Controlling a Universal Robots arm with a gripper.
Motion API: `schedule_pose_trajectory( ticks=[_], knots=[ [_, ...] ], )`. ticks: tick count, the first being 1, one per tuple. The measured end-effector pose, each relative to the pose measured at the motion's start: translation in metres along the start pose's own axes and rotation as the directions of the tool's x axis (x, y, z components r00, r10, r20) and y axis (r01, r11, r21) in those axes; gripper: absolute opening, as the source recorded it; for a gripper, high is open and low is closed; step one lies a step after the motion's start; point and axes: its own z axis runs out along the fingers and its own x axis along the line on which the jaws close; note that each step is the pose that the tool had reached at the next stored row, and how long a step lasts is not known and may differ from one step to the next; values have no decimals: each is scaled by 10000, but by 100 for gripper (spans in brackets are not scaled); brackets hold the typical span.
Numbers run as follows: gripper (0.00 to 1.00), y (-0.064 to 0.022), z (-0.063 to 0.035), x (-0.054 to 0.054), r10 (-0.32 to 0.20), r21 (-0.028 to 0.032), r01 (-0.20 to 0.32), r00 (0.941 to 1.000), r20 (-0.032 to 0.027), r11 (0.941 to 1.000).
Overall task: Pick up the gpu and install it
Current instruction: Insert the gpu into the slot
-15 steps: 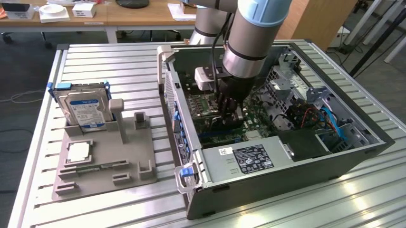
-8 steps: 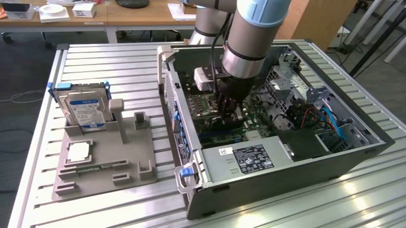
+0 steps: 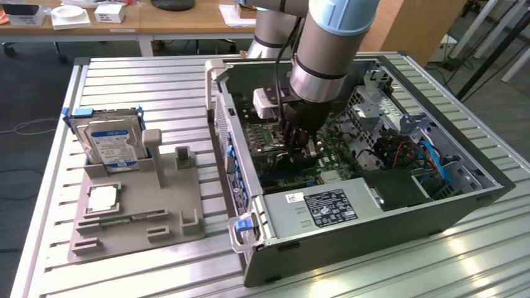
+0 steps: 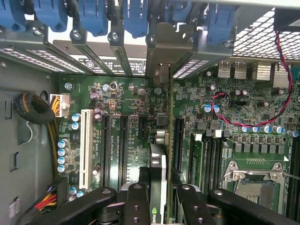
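I count one open grey metal computer case (image 3: pixel 331 242), one silver box-shaped hard drive (image 3: pixel 108 139) at its nine o'clock, one narrow green memory stick (image 3: pixel 124 218), one thin dark rectangular circuit card (image 4: pixel 158 178).

In the wrist view the gpu (image 4: pixel 158 173) is showing edge-on between the end effector (image 4: pixel 159 187) fingers (image 4: pixel 136 206), so its faces are hiding. Its near end and the finger bases are running off the picture's edge, and whether its contact edge is sitting in a slot is impossible to tell. In the exterior view the arm (image 3: pixel 327 56) is running off the top and covering the fingertips inside the computer case (image 3: pixel 472 186). Near the counter (image 3: pixel 124 273) edge at the exterior view's left, the holder post (image 3: pixel 154 155) is hiding part of the hard drive (image 3: pixel 108 139).
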Motion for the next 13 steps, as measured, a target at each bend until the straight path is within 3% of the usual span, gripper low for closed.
schedule_pose_trajectory(
  ticks=[13],
  knots=[
    [27, 0, 0, -9, 8, 0, -8, 10000, 0, 10000]
  ],
)
